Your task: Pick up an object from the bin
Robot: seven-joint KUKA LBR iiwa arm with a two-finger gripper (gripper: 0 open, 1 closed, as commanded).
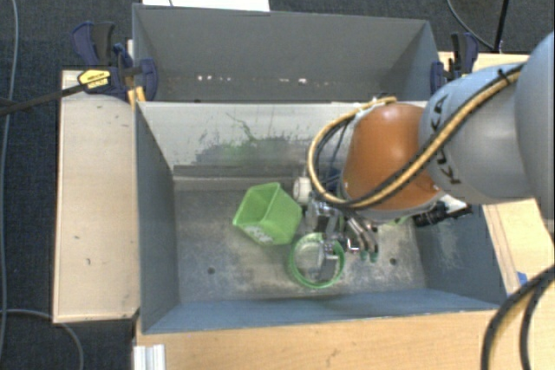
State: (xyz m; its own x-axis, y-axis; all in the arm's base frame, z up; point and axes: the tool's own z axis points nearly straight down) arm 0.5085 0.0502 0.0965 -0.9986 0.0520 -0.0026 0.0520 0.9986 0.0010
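Overhead view of the grey metal bin point(156, 212), with the KUKA arm point(499, 134) entering from the right; the arm's grey link crosses the bin's right rim and ends in a rounded orange cover point(386, 156) at the wrist; looped cables point(323, 153), yellow and black, run round the left side of that cover and back along the link. The gripper point(334, 249) hangs below the cover, low over the bin floor, right of centre and towards the near wall; whether the tool is released or clenched cannot be made out, since its tip is crowded with metal parts and overlaps what lies beneath. Directly under and just left of the tip lies a green ring-shaped object point(312, 267), round, with a bright green rim and a paler middle; it rests on the floor close to the near wall, and the tool's lower end overlaps its upper right edge; whether the two touch cannot be told. Just beside the ring, up and to the left, sits a green square tub point(269, 214), tilted, its open side turned partly towards the far wall; its right corner lies near the tool. The floor left of the tub is bare, scuffed metal.
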